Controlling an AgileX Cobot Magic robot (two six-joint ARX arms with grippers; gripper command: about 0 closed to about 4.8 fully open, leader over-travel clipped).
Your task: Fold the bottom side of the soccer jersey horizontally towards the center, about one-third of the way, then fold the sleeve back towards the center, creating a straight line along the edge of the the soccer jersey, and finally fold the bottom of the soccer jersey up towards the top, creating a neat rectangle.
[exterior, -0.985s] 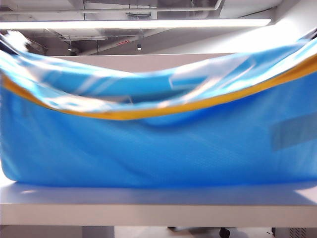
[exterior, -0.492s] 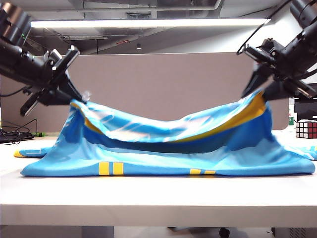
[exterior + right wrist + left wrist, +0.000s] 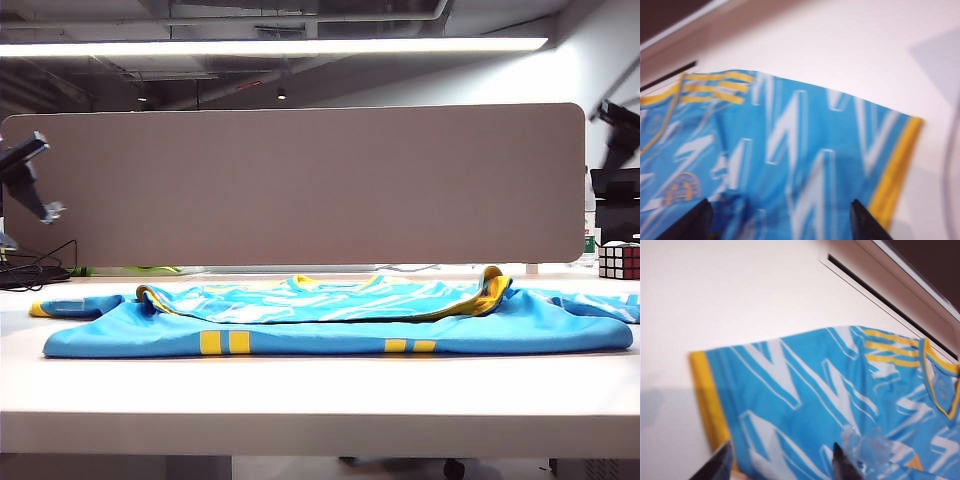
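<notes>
The soccer jersey (image 3: 330, 322), lifted a moment ago, now lies folded flat on the table (image 3: 320, 400). Left gripper (image 3: 777, 460) and right gripper (image 3: 780, 220) have let go, jaws spread, empty above its sleeves.

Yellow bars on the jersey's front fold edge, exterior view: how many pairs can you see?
2 pairs on the soccer jersey: one left of centre, one right of centre, both on the plain blue near edge. More may be hidden under the folded layer.
</notes>
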